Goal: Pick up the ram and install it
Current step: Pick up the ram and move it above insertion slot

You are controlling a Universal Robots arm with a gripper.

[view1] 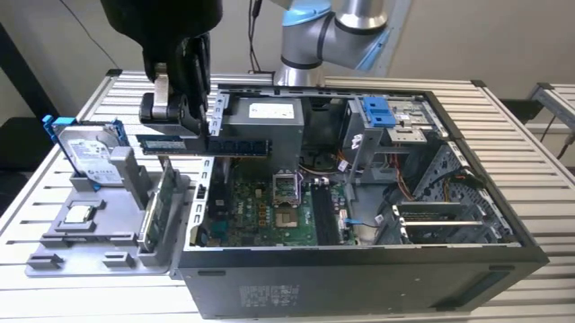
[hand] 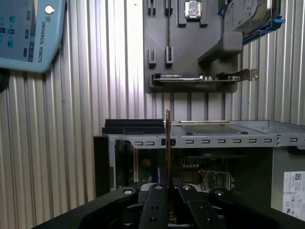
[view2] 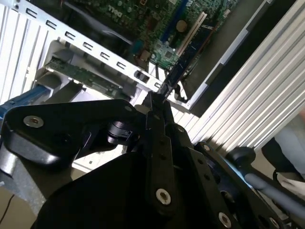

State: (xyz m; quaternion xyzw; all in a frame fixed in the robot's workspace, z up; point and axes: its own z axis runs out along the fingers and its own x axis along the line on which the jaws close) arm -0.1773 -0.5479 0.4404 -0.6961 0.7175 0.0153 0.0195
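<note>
Dark-blue ram (view1: 238, 147), one stick, clamped level in the gripper (view1: 188, 134), aloft at ten o'clock of the motherboard (view1: 260, 215) in the exterior view. Step in hand, I judge: carriage toward a slot. Seating likely calls for square alignment and a straight press.

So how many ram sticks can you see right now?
1. The ram is gripped in the end effector, level above the case's edge on the exterior view's left. More could be hidden inside the case.
</note>
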